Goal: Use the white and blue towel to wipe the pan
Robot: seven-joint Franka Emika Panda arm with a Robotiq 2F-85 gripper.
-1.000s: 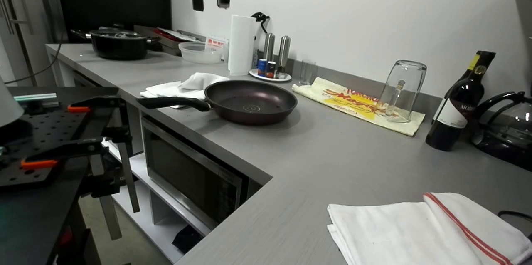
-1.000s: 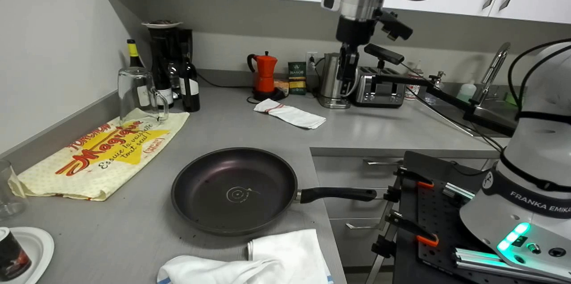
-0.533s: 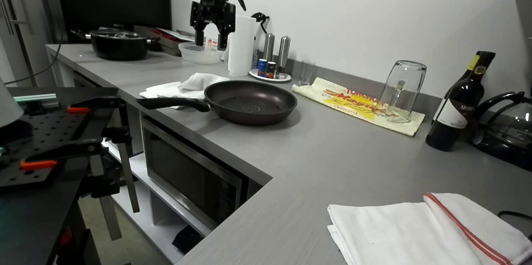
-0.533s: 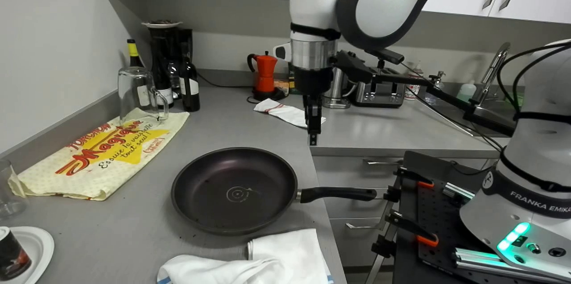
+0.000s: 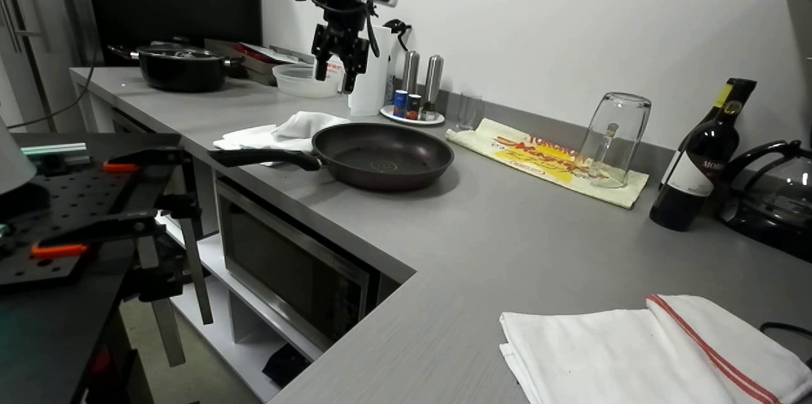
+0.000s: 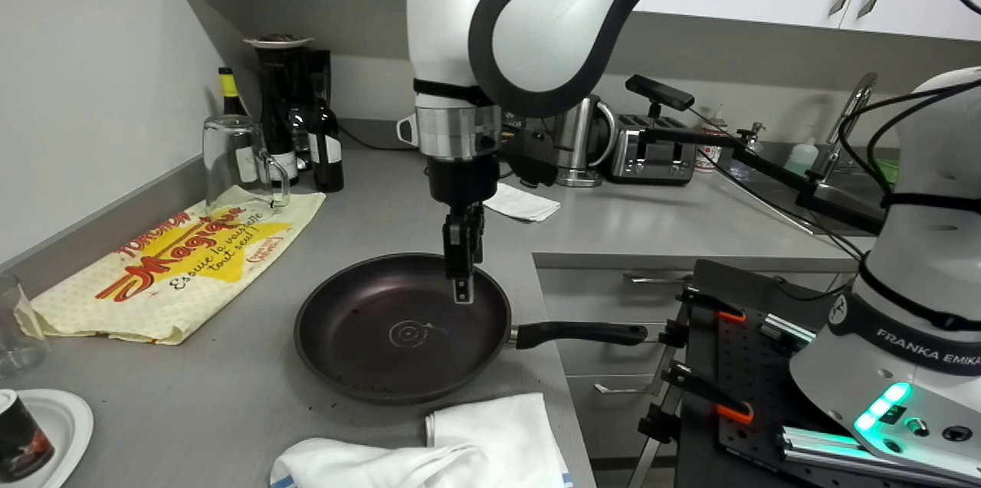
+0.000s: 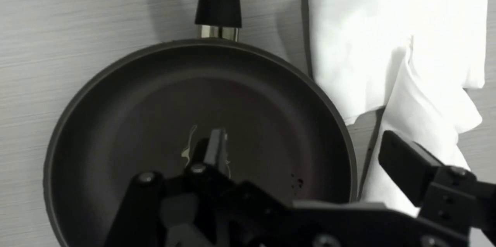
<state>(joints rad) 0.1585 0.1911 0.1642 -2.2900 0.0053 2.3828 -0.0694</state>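
Note:
The dark frying pan sits on the grey counter; it also shows in an exterior view and the wrist view. Small dark specks lie in it. The white towel with blue marks lies crumpled and folded beside the pan; it also shows in an exterior view and the wrist view. My gripper is open and empty, pointing down above the counter; it also shows in an exterior view. In the wrist view its fingers appear over the pan and the towel, touching neither.
A yellow printed cloth lies near the wall with an upturned glass mug on it. Wine bottles stand behind. A red-striped white towel lies farther along. A white plate holds a can. The pan handle overhangs the counter edge.
My gripper has come down from high up and moved across to above the pan's handle side. It stays open. The pan and towels have not moved.

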